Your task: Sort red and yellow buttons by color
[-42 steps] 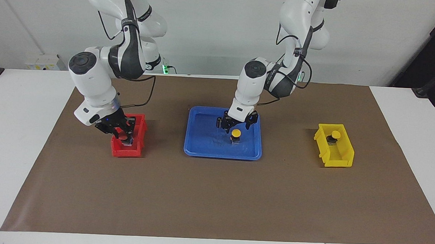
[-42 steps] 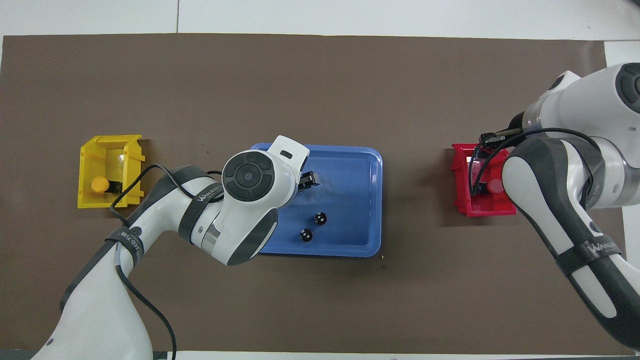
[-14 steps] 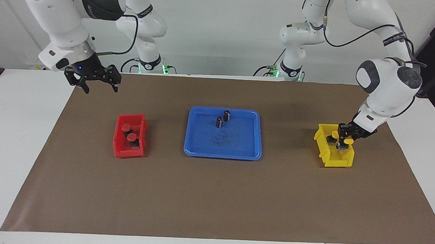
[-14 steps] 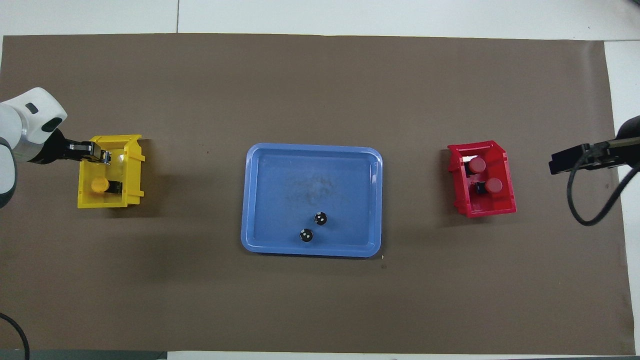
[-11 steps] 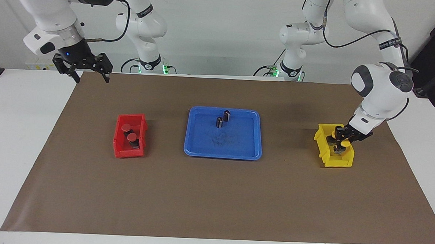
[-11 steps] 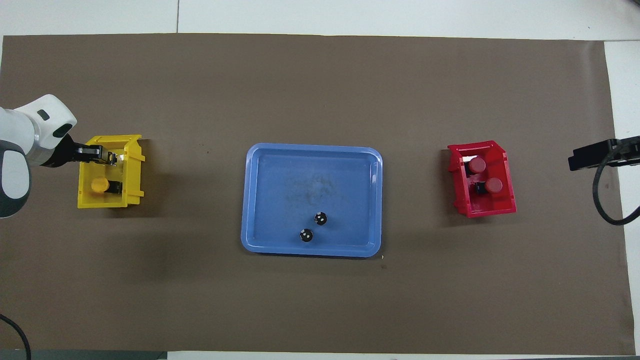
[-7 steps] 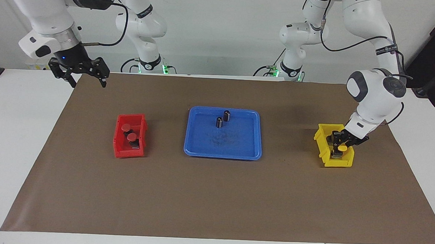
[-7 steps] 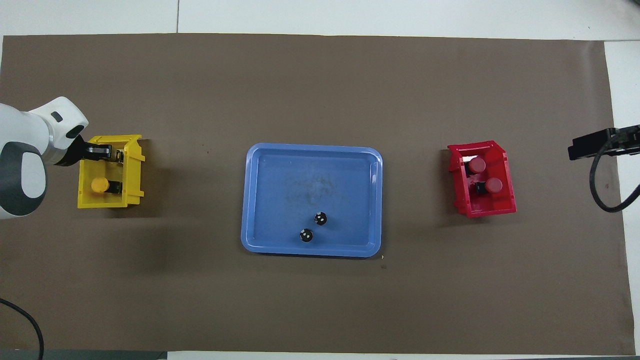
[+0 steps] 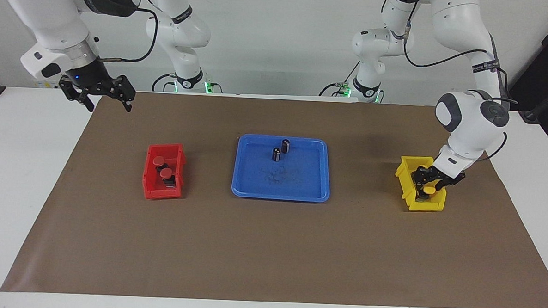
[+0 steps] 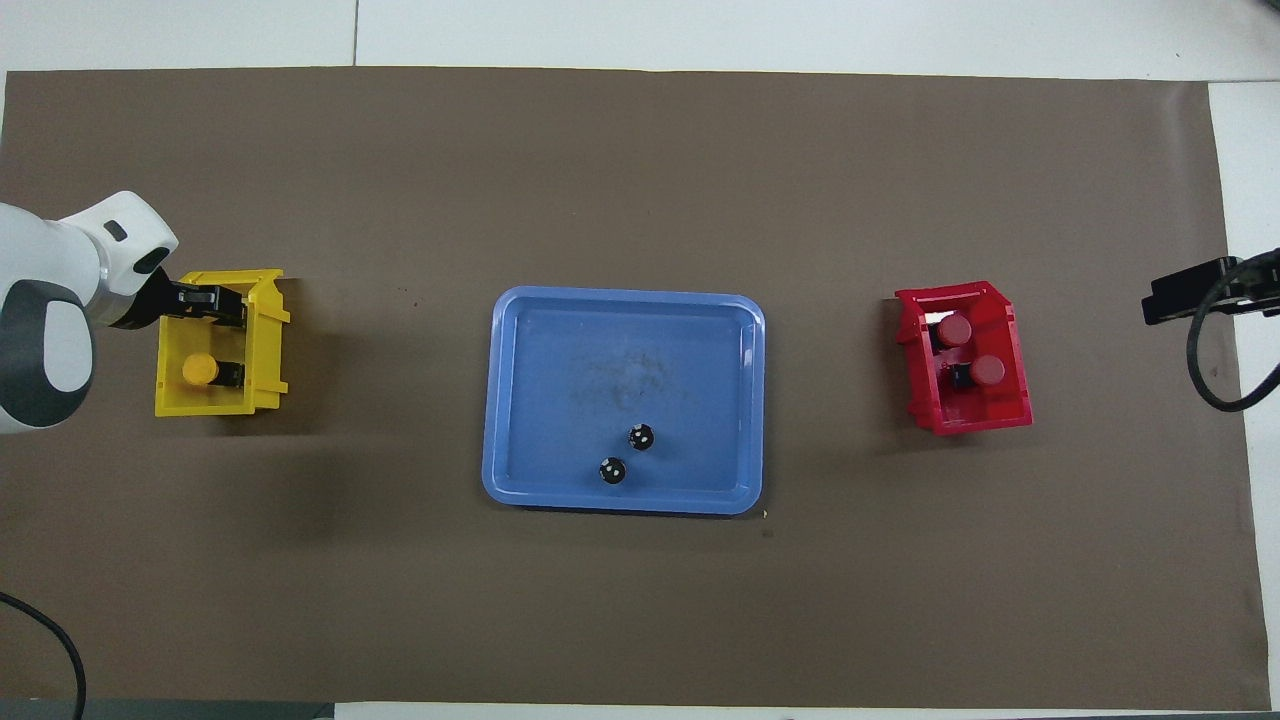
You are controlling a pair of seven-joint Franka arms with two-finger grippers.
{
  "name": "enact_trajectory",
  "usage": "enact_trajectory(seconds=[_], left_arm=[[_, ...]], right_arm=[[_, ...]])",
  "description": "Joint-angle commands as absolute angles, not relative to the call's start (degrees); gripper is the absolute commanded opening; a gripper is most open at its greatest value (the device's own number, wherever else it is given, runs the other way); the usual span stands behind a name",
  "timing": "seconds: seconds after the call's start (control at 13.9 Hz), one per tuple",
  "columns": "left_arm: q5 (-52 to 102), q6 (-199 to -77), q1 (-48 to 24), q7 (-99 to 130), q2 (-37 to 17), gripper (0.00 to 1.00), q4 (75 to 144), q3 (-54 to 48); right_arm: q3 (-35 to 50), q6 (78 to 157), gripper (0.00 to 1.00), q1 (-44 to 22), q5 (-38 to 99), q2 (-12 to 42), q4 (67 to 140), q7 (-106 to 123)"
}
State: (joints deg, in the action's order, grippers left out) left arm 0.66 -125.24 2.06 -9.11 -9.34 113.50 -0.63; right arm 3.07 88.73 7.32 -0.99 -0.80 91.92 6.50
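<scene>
Two red buttons (image 9: 158,160) (image 9: 165,172) sit in the red bin (image 9: 149,192), also seen from overhead as red caps (image 10: 955,329) (image 10: 988,371). My left gripper (image 9: 430,183) is down inside the yellow bin (image 9: 424,206), open, its fingers straddling a yellow button (image 9: 430,190) that rests in the bin. Overhead, the left gripper (image 10: 215,305) covers that button, and the other yellow button (image 10: 200,370) lies beside it in the yellow bin (image 10: 265,350). My right gripper (image 9: 109,103) hangs open and empty over the mat's edge at the right arm's end.
A blue tray (image 9: 279,195) in the middle of the mat holds two black capless cylinders (image 9: 286,145) (image 9: 276,154). The red bin stands toward the right arm's end, the yellow bin toward the left arm's end. Brown mat covers the white table.
The left gripper moved across into the yellow bin with the yellow button and its fingers spread off it. The right gripper drifted slightly toward its end of the table.
</scene>
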Motion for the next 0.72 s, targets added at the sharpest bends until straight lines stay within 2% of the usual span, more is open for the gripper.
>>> enact_trajectory(seconds=[0.0,0.07,0.36,0.65], left_arm=[[0.70,-112.46,2.11,-9.49,-7.91,1.00,105.06,-0.97],[0.70,-108.06,2.11,-9.49,-7.13,1.00,102.51,-1.14],[0.88,-96.89,0.80,-9.23,2.97,1.00,98.98,-2.46],[0.88,-85.26,0.79,-9.49,4.30,1.00,90.62,-3.34]], right_arm=[[3.69,88.24,1.00,8.26,-0.70,-0.44,90.97,6.77],[3.69,88.33,1.00,8.26,-0.70,-0.35,90.88,6.77],[3.78,88.51,1.00,8.17,-0.62,-0.35,90.79,6.59],[3.78,88.07,1.00,8.26,-0.44,-0.35,90.79,6.59]])
